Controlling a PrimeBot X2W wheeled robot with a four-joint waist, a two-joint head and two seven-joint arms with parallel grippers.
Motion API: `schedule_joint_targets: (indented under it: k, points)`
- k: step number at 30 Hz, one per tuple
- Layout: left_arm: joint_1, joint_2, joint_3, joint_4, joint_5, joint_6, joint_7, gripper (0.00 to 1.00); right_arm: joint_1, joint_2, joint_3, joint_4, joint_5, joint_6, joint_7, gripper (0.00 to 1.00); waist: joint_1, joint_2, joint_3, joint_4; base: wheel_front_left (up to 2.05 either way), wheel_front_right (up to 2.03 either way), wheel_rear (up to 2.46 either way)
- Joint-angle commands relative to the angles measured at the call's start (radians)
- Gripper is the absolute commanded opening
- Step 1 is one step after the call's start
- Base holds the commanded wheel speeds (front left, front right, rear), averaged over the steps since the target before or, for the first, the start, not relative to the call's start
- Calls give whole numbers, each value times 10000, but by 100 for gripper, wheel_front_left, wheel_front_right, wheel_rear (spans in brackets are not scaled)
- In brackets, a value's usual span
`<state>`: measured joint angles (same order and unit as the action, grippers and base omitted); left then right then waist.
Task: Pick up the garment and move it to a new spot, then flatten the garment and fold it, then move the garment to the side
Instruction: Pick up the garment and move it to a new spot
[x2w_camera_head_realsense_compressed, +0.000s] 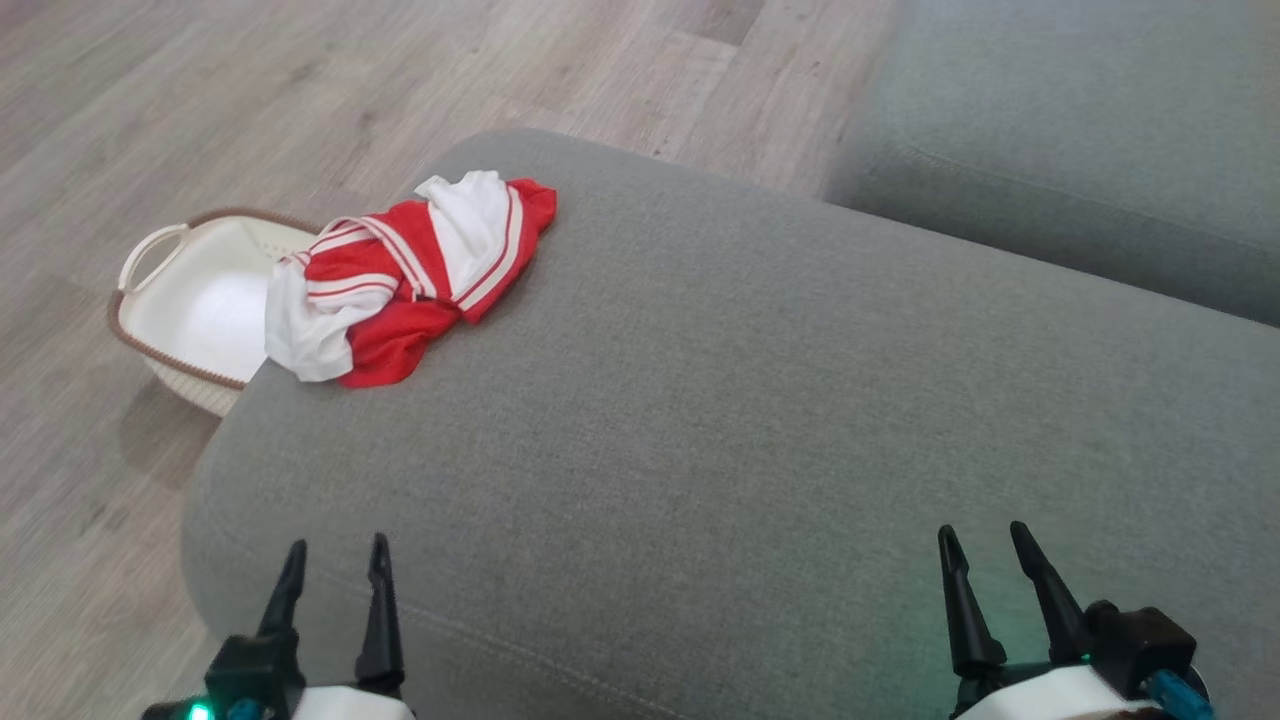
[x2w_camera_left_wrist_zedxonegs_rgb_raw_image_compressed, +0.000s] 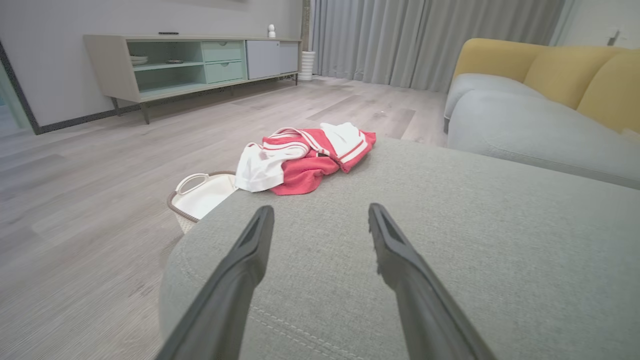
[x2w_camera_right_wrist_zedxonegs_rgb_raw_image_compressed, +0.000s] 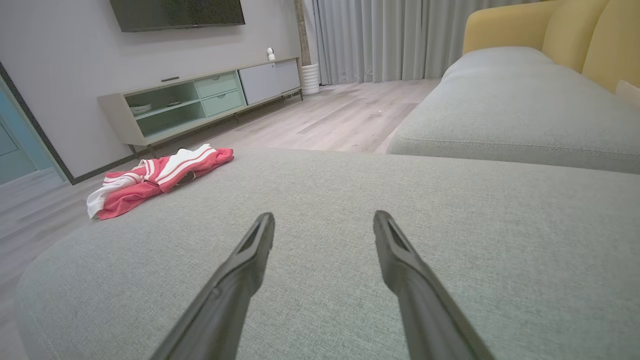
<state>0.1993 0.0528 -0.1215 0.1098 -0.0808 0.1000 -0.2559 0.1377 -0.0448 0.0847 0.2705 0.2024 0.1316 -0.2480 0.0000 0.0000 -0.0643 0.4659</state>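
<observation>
**Pale wood-plank floor** (x2w_camera_head_realsense_compressed: 200, 100): Lies beyond the left and far edges of the seat. Anything that slides off the seat is likely to land here or in the basket.

**Broad grey woven-fabric sofa seat** (x2w_camera_head_realsense_compressed: 760, 400): Serves as the work surface. Its left edge is rounded and gives no lip to stop cloth. The coarse weave may drag on fabric pulled across it and bunch it further.

**White oval plastic basket with brown rim** (x2w_camera_head_realsense_compressed: 180, 300): Stands on the floor against the seat's left edge, directly under the garment's overhang.

**Crumpled red garment with white panels and stripes** (x2w_camera_head_realsense_compressed: 400, 280): Lies at the far left corner of the seat, one white fold hanging past the edge over the basket. A nudge from the right before the grasp closes could tip it over. A pinch on a single outer layer may lift one fold and leave the rest trailing. The reach is long, so a shallow approach risks pushing instead of gripping.

**Left gripper** (x2w_camera_head_realsense_compressed: 338, 542) and **right gripper** (x2w_camera_head_realsense_compressed: 982, 528): Both are spread wide and empty, poised at the near edge of the seat, well apart from the garment. The left gripper is nearer to it.
</observation>
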Motion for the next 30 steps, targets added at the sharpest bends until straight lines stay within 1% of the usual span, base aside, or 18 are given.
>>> schedule_joint_targets:
  k: [1, 6, 9, 11, 14, 15, 18, 20, 21, 22, 25, 28, 30]
  points:
    - [-363, -26, 364, -356, 36, 106, -59, 100, -354, -56, 217, -319, -15, -9, -137, 100, 0, 0, 79, 79, 0, 0, 0]
    - [-425, -26, 609, -574, 176, 288, -59, 100, -363, -115, 248, -301, -136, -9, -137, 100, 0, 0, 315, 68, 0, 0, 0]
    - [-831, 51, 792, -920, 270, 243, -59, 100, -365, -284, 199, -339, -239, -9, -137, 100, 0, 0, 623, -13, 0, 0, 0]
    - [-1426, 161, 948, -1131, 227, 98, -59, 100, -444, -473, 148, -412, -314, -9, -137, 100, 0, 0, 954, -74, 0, 0, 0]
    - [-2748, 663, 1051, -1177, 380, -284, -59, 100, -567, -795, 132, -506, -380, -9, -137, 100, 0, 0, 1422, -141, 0, 0, 0]
    - [-2748, 663, 1051, -1177, 380, -284, -59, 100, -567, -795, 132, -506, -380, -9, -137, 100, 0, 0, 1422, -141, 0, 0, 0]
    - [-4358, 1134, 1178, -799, 465, -537, -59, 100, -739, -1155, 157, -590, -446, -9, -137, 100, 0, 0, 1897, -225, 0, 0, 0]
    - [-5382, 1371, 1266, -45, 360, -727, -25, 100, -899, -1382, 202, -658, -470, -9, -137, 100, 0, 0, 2217, -324, 0, 0, 0]
    - [-6468, 1555, 1295, 973, 167, -995, 325, 100, -1069, -1595, 225, -766, -492, -9, -137, 100, 0, 0, 2570, -409, 0, 0, 0]
    - [-7018, 1630, 1294, 1514, 69, -1139, 452, 100, -1155, -1701, 231, -812, -513, -9, -137, 100, 0, 0, 2745, -452, 0, 0, 0]
    - [-8416, 1720, 1403, 3374, -318, -1417, 927, 100, -1436, -1985, 282, -930, -576, -9, -137, 100, 0, 0, 3228, -645, 0, 0, 0]
    - [-9617, 1929, 1424, 5270, -452, -1559, 1368, 100, -1683, -2231, 312, -1076, -627, -9, -138, 100, 0, 0, 3700, -875, 0, 0, 0]
    - [-10328, 1969, 1436, 6353, -531, -1573, 1652, 100, -1800, -2382, 277, -1201, -664, -9, -138, 100, 0, 0, 3996, -1009, 0, 0, 0]
